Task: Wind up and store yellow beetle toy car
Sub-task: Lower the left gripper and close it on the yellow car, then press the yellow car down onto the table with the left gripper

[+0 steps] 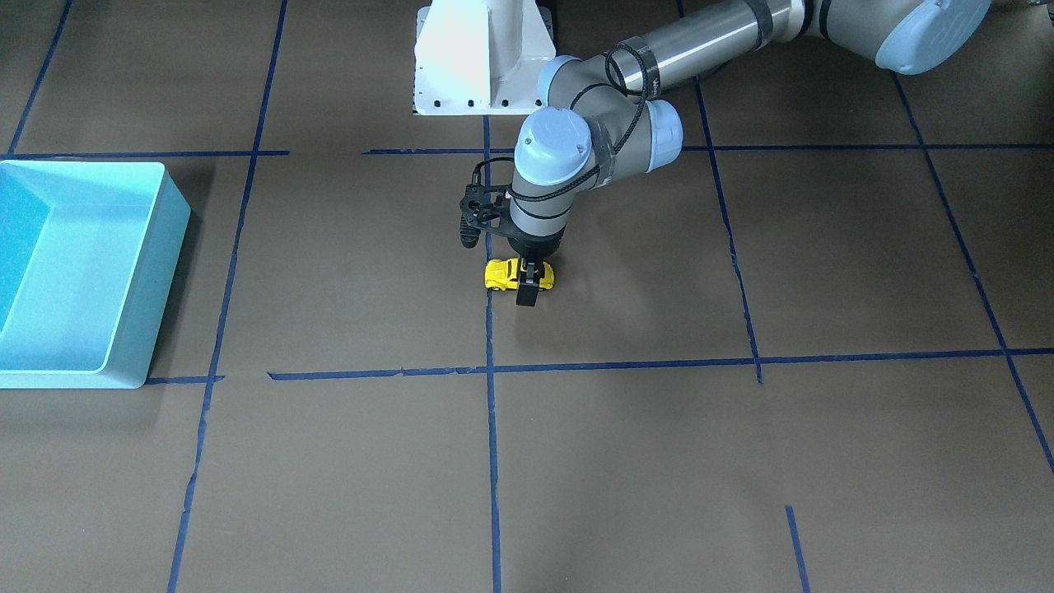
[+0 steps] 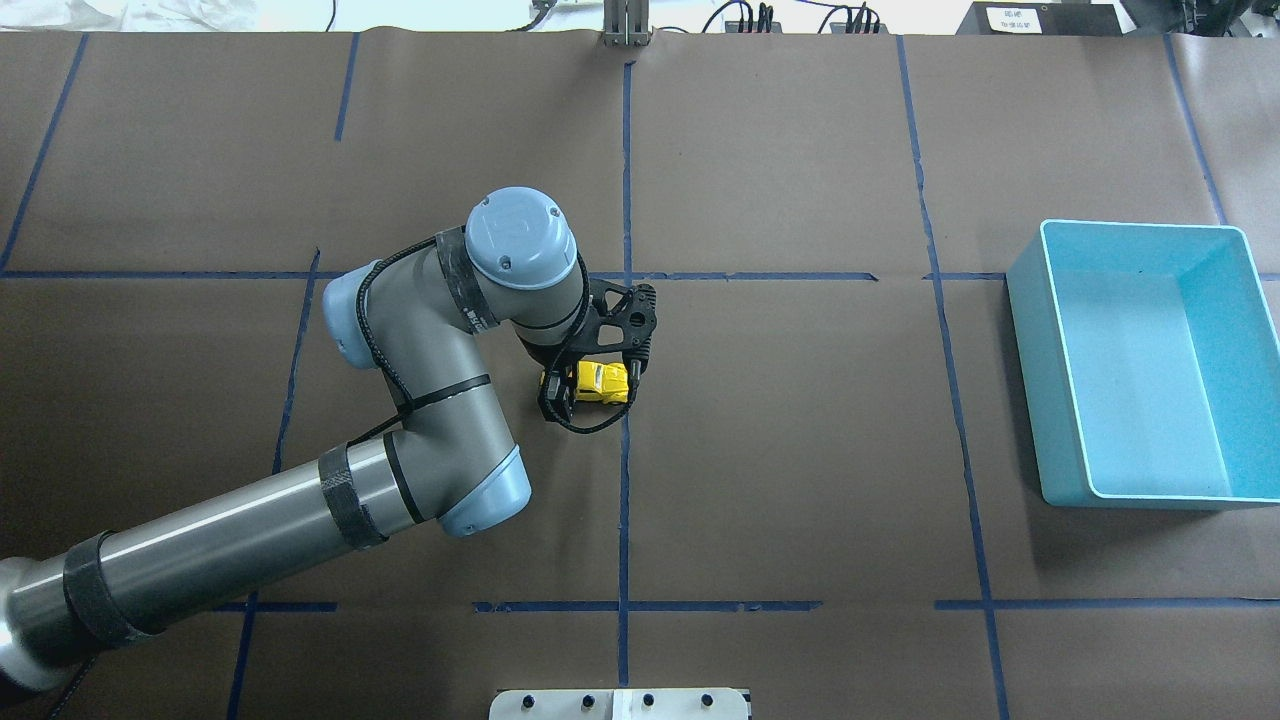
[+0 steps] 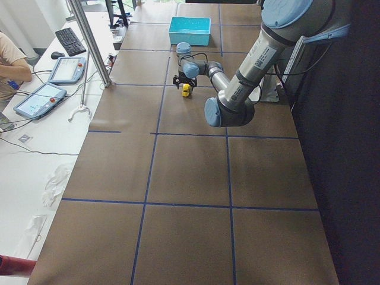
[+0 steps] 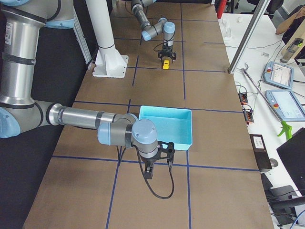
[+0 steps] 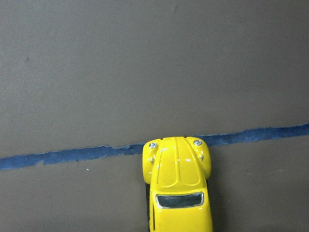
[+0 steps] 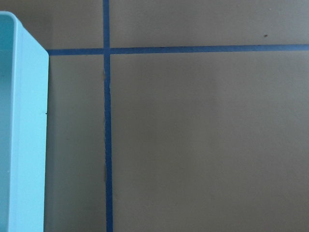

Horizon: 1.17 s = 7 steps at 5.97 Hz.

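From my console, the left arm's black 2-finger claw was down on the tiny bright yellow beetle-shaped toy car near the middle of the brown paper-covered table. Its fingers straddled the rear half of the body and, as far as I could judge, were still open around its sides, though they were hidden in the wrist view. The car sat on its wheels with its nose just over a strip of blue tape. The light blue rectangular plastic bin was well apart from it, off to the robot's right. The right arm's claw hung just beside that bin, but it showed in only 1 side view, so I could not tell whether it was open or closed. I read the step in hand as grasping the car. To wind it up well afterwards, I reckoned the wheels had to be pressed lightly onto the paper while the car was dragged straight backward along its own axis, away from the tape. The squeeze needed to be firm enough that the smooth, rounded shell did not squirt out, and the wrist level so no wheel lifted. Any twist would skid the tyres instead of loading the spring. I also judged the car should stay held once wound, or it would run off before reaching the bin.
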### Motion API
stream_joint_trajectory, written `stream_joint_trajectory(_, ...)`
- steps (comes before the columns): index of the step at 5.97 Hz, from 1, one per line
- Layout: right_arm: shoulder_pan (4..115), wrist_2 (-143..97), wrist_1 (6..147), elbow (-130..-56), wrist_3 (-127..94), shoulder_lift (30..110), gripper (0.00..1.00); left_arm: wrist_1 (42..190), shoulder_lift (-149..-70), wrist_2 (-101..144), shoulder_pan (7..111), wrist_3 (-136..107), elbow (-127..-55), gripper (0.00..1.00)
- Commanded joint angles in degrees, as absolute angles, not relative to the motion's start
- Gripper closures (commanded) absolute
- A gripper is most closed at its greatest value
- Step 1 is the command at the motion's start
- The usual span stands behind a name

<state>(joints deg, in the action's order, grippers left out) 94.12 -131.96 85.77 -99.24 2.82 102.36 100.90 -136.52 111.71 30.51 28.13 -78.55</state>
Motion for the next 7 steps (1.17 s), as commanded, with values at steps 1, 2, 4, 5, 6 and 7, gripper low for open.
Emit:
stream_joint_trajectory(1, 88.4, -131.9, 85.9, -97.5, 4.9, 99.7, 0.0, 101.1, -136.7, 111.8, 30.5, 28.1, -78.3, 0.62)
stream_joint_trajectory(2, 88.4, -131.9, 85.9, -97.9, 7.9, 99.8, 0.0, 101.1, -136.8, 111.9, 30.6, 28.5, -78.3, 0.74)
stream_joint_trajectory(4, 90.3, -132.4, 86.0, -97.8, 8.1, 100.6, 0.0, 100.6, -137.5, 113.0, 31.2, 27.6, -78.5, 0.84)
stream_joint_trajectory(5, 91.0, -132.3, 86.0, -97.6, 8.1, 100.6, 0.0, 100.5, -138.2, 113.0, 31.5, 22.6, -78.4, 0.84)
stream_joint_trajectory(6, 91.0, -132.0, 86.0, -97.6, 8.0, 100.6, 0.0, 100.5, -138.5, 112.7, 31.6, 22.0, -78.4, 0.84)
stream_joint_trajectory(7, 91.0, -131.9, 86.0, -97.6, 8.0, 100.6, 0.0, 100.6, -138.5, 111.9, 31.7, 22.1, -78.2, 0.84)
